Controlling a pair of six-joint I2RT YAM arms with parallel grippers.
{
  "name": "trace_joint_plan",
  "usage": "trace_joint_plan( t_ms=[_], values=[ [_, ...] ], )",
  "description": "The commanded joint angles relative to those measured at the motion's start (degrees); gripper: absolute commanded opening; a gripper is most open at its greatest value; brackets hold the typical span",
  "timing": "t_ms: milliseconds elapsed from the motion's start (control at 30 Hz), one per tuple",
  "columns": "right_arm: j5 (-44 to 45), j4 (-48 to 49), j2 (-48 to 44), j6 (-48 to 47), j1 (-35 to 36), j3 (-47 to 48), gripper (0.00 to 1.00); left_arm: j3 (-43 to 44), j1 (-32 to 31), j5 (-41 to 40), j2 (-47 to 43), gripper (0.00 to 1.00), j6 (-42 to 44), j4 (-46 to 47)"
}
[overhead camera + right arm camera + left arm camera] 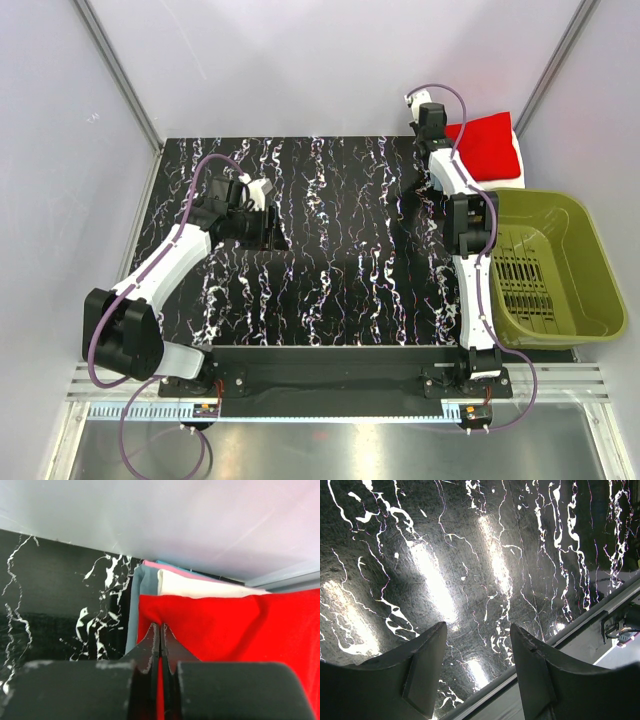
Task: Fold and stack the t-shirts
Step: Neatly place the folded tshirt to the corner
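The counter (330, 260), the largest thing in view, is seen with nothing spread out on it for folding, so the step in hand is judged to be the stacking. The olive basket (585, 300) is taken as the landmark here.

Just behind the basket's far rim, a stack of folded t-shirts (200, 587) is set against the back wall (330, 60). The red t-shirt (490, 148) is laid on top, with white, pale grey-blue, pink and teal edges shown beneath it in the right wrist view.

The right claw (161, 630) is positioned at the red shirt's corner on the side away from the basket. Its jaws are pressed together, and red cloth is seen between them, so the edge appears to be pinched.

The red shirt is seen lying askew and puckered at that corner. The next move is therefore judged to call for a gentle, level pull to square it on the stack, made so that the layers below are not dragged along.

Little room is left by the back wall, and the right arm (470, 260) is stretched along the basket's left rim, which could be knocked.

The left claw (477, 627) is held well to the left of the basket over bare counter, with its jaws partly open and nothing between them.
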Motion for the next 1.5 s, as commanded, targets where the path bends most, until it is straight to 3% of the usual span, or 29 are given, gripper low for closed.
trace_joint_plan(
  t_ms=[0, 267, 600, 733, 767, 867, 900, 967, 1100, 1200, 1233, 1267, 1400, 1467],
  values=[
    [2.8, 5.1, 1.6, -1.2, 0.1, 3.7, 0.00, -0.3, 0.3, 1.5, -2.4, 0.59, 0.1, 1.7],
    [6.4, 8.9, 6.4, 1.3, 0.0, 10.3, 0.00, -0.3, 0.3, 2.0, -1.9, 0.59, 0.0, 1.9],
    [5.7, 8.7, 7.3, 2.5, 0.2, 10.8, 0.01, -0.5, 0.3, 2.3, -1.7, 0.58, -0.2, 2.2],
    [5.4, 8.8, 5.9, 3.2, 0.5, 10.8, 0.15, -0.5, 0.3, 2.4, -1.5, 0.59, -0.2, 2.1],
    [5.1, 8.6, 5.8, 3.4, 0.6, 11.1, 0.23, -0.6, 0.3, 2.4, -1.5, 0.58, -0.2, 2.2],
    [3.9, 7.9, 4.1, 4.7, 0.6, 11.6, 0.32, -0.9, 0.2, 2.3, -1.5, 0.58, -0.3, 2.4],
    [2.8, 7.4, 3.6, 5.3, 0.6, 11.6, 0.39, -0.8, 0.2, 2.3, -1.5, 0.58, -0.3, 2.4],
    [1.7, 5.4, 1.4, 6.4, 0.7, 11.1, 0.44, -0.9, 0.2, 2.3, -1.5, 0.58, -0.2, 2.4],
    [-3.0, 0.0, -5.2, 9.8, 0.9, 9.3, 0.65, -0.9, 0.2, 3.1, -1.7, 0.59, -0.3, 3.2],
    [-7.0, -4.7, -11.2, 14.1, 0.9, 6.4, 0.75, -0.9, 0.2, 3.8, -1.9, 0.59, -0.4, 3.8],
    [-7.4, -6.2, -12.8, 15.1, 1.0, 4.4, 0.95, -0.7, 0.2, 4.5, -2.0, 0.59, -0.4, 4.1],
    [-7.7, -7.1, -14.7, 16.1, 1.2, 3.4, 1.00, -0.4, 0.2, 5.8, -1.7, 0.59, -0.4, 4.9],
    [-9.5, -16.8, -23.7, 24.8, 1.4, 3.8, 1.00, 4.2, 1.1, 8.2, -1.3, 0.59, -1.5, 5.4],
    [-9.0, -27.0, -26.6, 28.1, 1.5, 6.7, 1.00, 6.2, 1.5, 11.6, -2.3, 0.59, -4.0, 7.1]
  ],
)
